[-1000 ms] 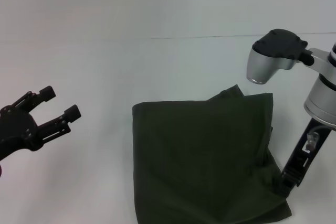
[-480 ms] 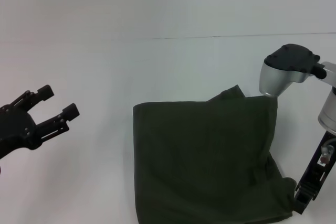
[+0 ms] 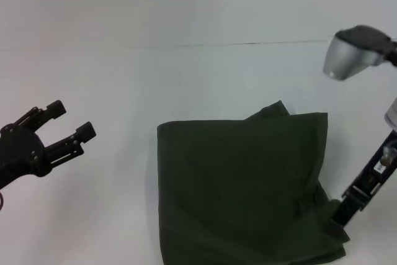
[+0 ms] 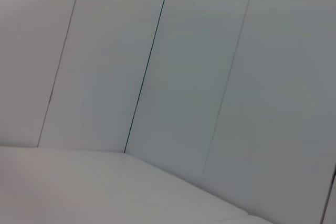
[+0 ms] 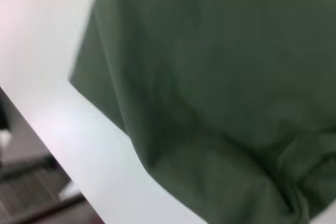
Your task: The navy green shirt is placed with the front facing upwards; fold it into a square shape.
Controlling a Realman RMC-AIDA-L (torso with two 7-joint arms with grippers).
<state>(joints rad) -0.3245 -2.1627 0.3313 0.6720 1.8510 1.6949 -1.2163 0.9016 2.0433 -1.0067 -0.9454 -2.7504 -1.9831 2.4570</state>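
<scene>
At far left, the black left gripper (image 3: 59,130) hovers with fingers spread wide, holding nothing, well apart from the cloth. The dark olive-green cotton shirt (image 3: 242,184), folded roughly square, lies centre-right on the white table (image 3: 124,79). At its near right corner sits the right gripper (image 3: 343,210); I cannot tell its grip. Squaring that rumpled corner looks best done gently.

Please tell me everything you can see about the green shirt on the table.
The navy green shirt is dark olive, soft matte cloth, already folded into a rough square lying flat on the white table. No lettering shows. Its left and far edges are fairly straight; a small flap pokes out past the far edge, and the near right corner is bunched and wrinkled. The right claw is at that bunched corner; its fingers cannot be judged. The left claw, open, is off to the left, apart from it.
</scene>
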